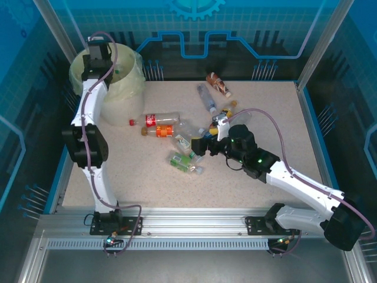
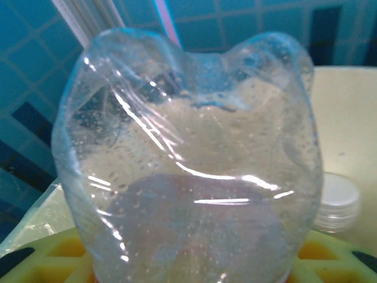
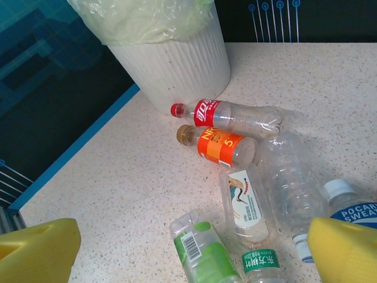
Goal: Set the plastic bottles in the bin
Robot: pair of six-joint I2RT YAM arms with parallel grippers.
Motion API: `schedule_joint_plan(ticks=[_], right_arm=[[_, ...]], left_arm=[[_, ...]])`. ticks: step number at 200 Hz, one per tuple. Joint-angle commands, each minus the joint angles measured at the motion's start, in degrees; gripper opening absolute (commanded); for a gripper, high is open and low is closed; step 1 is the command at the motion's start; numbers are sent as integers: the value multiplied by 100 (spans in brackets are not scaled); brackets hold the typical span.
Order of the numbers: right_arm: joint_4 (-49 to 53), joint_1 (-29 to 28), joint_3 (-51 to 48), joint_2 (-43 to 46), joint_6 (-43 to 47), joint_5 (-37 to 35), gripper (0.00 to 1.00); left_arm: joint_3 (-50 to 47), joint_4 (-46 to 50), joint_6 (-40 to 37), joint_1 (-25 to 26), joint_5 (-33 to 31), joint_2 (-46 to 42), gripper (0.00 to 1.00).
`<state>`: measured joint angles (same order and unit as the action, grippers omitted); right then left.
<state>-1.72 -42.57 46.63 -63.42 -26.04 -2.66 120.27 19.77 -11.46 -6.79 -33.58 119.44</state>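
Bottle [image 2: 188, 177] is clamped by left hand [image 1: 103, 58] above the upper-left bin [image 1: 121, 106] for release; right hand [image 1: 201, 145] is held apart over central bottles [image 1: 159, 121].

Ribbed cream bin [image 3: 177, 71], clear bottle [image 2: 188, 177], red-labelled bottle [image 3: 232, 115], orange-labelled bottle [image 3: 219, 147], speckled beige table [image 3: 118, 177], yellow fingers [image 3: 35, 250]

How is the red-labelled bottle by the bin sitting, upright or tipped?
Tipped: the red-labelled bottle lies flat on its side on the table, its red cap on and nearest the bin.
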Motion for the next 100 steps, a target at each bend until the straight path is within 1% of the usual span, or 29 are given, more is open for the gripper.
schedule_joint_plan(ticks=[1, 40, 64, 83, 100], right_arm=[[171, 65, 197, 49, -58, -101, 100], [250, 71, 214, 40, -51, -109, 100], [268, 64, 206, 36, -33, -137, 100], [294, 65, 232, 23, 2, -139, 100], [328, 64, 250, 7, 11, -139, 100]], left_arm=[[598, 360, -438, -75, -670, 256, 53], [1182, 799, -401, -136, -924, 724, 56], [1468, 1116, -358, -192, -972, 980, 61], [1497, 1260, -239, -200, -954, 1025, 68], [1564, 1403, -58, -200, -915, 1038, 72]])
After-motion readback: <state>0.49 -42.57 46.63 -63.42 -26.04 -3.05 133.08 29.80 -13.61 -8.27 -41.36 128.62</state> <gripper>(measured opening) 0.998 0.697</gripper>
